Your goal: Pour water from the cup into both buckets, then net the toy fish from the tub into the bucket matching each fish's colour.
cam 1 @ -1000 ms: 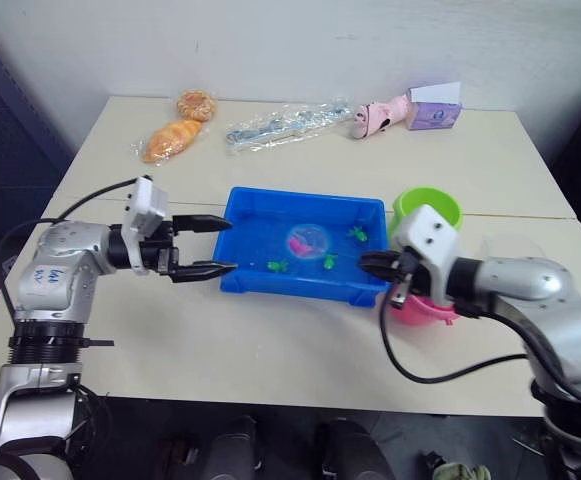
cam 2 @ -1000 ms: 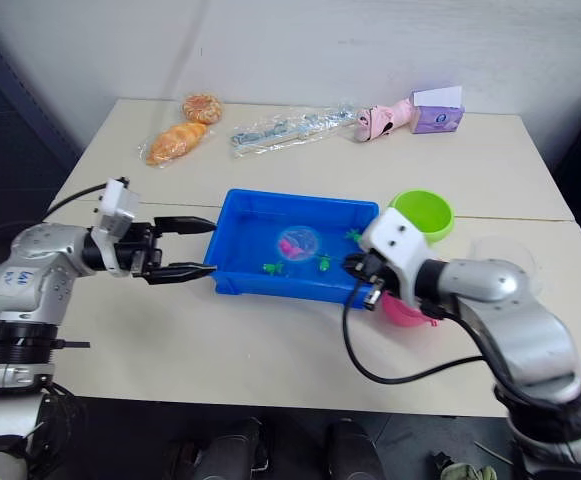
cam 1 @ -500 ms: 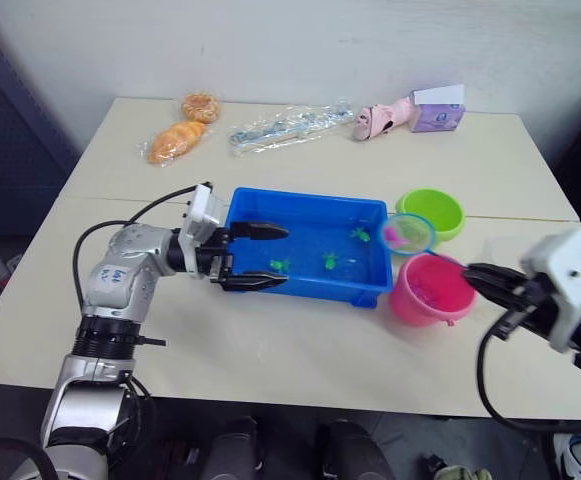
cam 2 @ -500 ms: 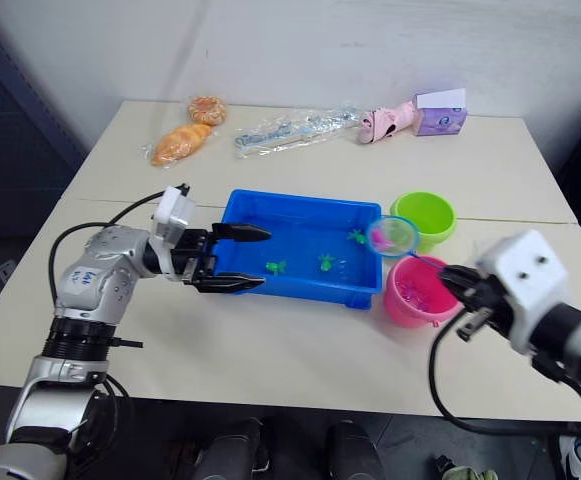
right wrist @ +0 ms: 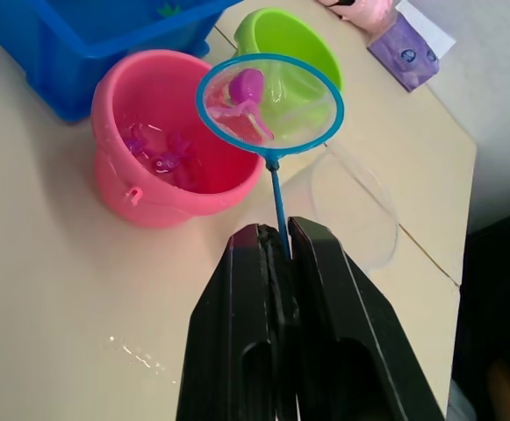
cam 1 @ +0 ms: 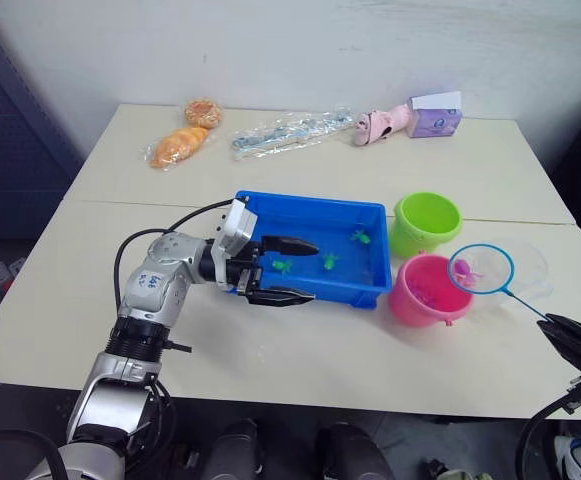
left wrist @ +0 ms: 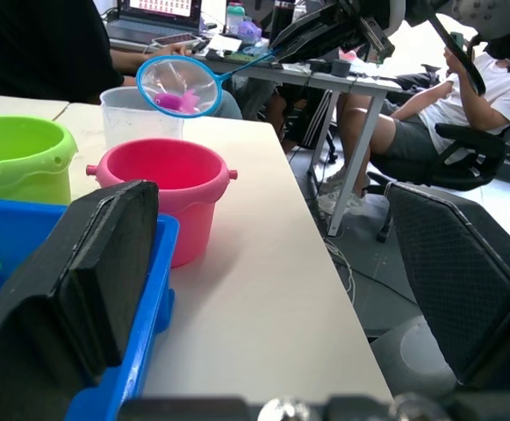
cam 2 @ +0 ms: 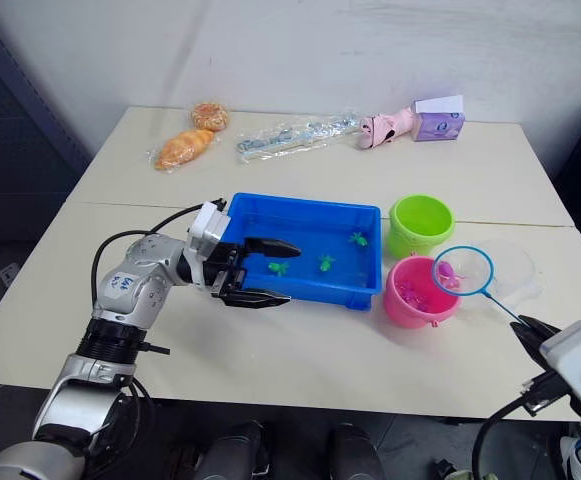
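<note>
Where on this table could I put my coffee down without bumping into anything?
The near strip in front of the blue tub and pink bucket is bare, as is the left end beyond the left gripper. It is crowded around the green bucket, clear cup and net.

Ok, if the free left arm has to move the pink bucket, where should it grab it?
Take the pink bucket by its flared rim, on the side facing the blue tub. The left end effector sits open over the tub's near wall, so that side looks nearest. Come from above, one finger inside and one outside. The net, with a pink fish, hangs over the far side.
</note>
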Robot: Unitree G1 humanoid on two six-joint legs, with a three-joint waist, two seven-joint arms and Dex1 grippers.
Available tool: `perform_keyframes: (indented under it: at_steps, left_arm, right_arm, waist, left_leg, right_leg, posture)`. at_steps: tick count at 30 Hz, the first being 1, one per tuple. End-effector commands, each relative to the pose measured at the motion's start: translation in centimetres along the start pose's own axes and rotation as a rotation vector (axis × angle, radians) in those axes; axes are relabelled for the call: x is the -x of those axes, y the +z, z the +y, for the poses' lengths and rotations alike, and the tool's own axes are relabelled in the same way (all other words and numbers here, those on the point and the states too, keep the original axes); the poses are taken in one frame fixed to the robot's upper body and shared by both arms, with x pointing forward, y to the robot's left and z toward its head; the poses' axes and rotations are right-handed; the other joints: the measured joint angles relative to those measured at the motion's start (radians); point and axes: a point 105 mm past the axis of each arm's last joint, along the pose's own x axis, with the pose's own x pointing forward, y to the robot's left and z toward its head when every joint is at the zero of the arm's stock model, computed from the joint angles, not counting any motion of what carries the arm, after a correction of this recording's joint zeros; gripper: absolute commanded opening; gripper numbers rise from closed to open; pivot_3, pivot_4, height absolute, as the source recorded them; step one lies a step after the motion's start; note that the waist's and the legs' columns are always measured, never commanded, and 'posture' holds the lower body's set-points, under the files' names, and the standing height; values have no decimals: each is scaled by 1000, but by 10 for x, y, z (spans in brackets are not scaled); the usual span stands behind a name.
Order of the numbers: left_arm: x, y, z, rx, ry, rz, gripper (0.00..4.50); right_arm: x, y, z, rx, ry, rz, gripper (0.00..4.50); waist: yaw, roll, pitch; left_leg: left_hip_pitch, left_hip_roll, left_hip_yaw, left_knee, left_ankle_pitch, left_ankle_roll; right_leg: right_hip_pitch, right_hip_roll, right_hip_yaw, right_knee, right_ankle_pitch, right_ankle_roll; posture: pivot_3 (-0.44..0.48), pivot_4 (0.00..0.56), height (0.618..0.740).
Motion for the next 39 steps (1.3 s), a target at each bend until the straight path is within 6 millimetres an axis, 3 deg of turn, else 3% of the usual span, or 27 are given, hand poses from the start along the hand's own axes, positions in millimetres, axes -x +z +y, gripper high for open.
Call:
perform_keyframes:
  at_steps: [1, 3, 9, 18, 24, 35, 39]
  left_arm:
    - [-3, 5, 0, -41, -3, 0, 4449]
    - [-3, 4, 1, -43, 2, 4, 4449]
    - [0, 2, 5, -33, 36, 19, 4449]
    - [-1, 3, 6, -7, 52, 10, 4449]
    - [-1, 4, 7, -2, 66, 0, 4449]
    - [-5, 5, 10, 1, 67, -7, 4449]
    - [-10, 4, 7, 1, 45, -6, 4449]
  right_arm:
    - [-3, -3, 1, 89, -74, -19, 0]
    - [-4, -7, 5, 100, -88, -19, 0]
    - [-7, -22, 3, 372, -157, -13, 0]
    - [-18, -14, 6, 920, -219, -81, 0]
    - [-16, -26, 6, 1046, -225, -49, 0]
    - [-12, -25, 5, 1125, -303, -71, 0]
    - [-21, -19, 18, 1117, -250, -124, 0]
  waist:
    - [1, 0, 0]
    - [1, 0, 0]
    - [1, 0, 0]
    - [2, 0, 0]
    - [2, 0, 0]
    - [2, 0, 0]
    - [0, 0, 0]
  left_leg:
    - [0, 0, 0, 0, 0, 0]
    - [0, 0, 0, 0, 0, -1]
    - [0, 0, 0, 0, 0, -1]
    - [2, 0, 1, -1, 0, -2]
    - [2, 0, 1, -1, 0, -3]
    - [2, 0, 1, -1, 0, -3]
    - [2, 0, 1, -1, 0, -3]
  right_leg:
    - [0, 0, 0, 0, 0, 0]
    - [0, 0, 0, 0, 0, 0]
    - [0, 0, 0, -1, 0, 0]
    - [1, 0, 0, -1, 0, 0]
    - [1, 0, 0, -1, 0, 0]
    - [2, 0, 1, -1, 0, 0]
    - [2, 0, 1, -1, 0, 0]
  posture:
    - [0, 150, 740]
    - [0, 150, 740]
    - [0, 150, 740]
    - [0, 150, 740]
    - [0, 150, 740]
    - [0, 150, 740]
    - [0, 150, 740]
